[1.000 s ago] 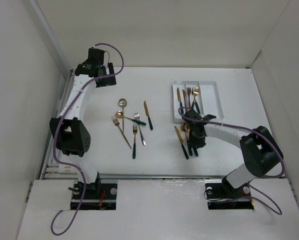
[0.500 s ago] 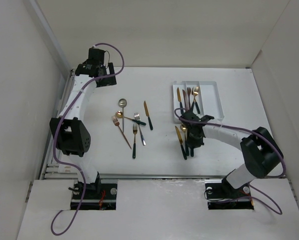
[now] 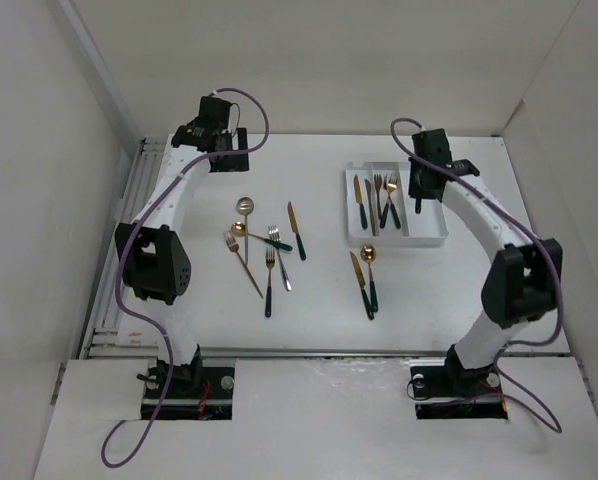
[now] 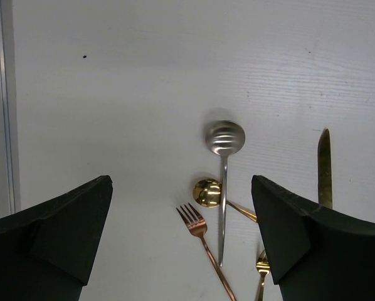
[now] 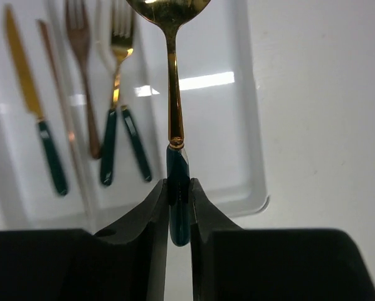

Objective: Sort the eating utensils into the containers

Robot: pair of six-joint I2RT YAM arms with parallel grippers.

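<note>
White tabletop [image 3: 459, 290] is being shared by loose utensils [image 3: 268, 285] near centre and a tray [image 3: 429, 237] toward 2 o'clock. A gold spoon [image 5: 173, 94] is being pinched by its teal handle in the right gripper [image 5: 178, 188], over the tray's rightmost compartment. The left gripper [image 4: 181, 185] is being held with jaws spread wide, empty, a silver spoon [image 4: 224, 141] at its 12 o'clock.

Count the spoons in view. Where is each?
4. A silver spoon and a gold spoon together mid-table; a second gold spoon beside a knife near the tray; a held spoon in the right gripper, over it. None seems hidden.
</note>
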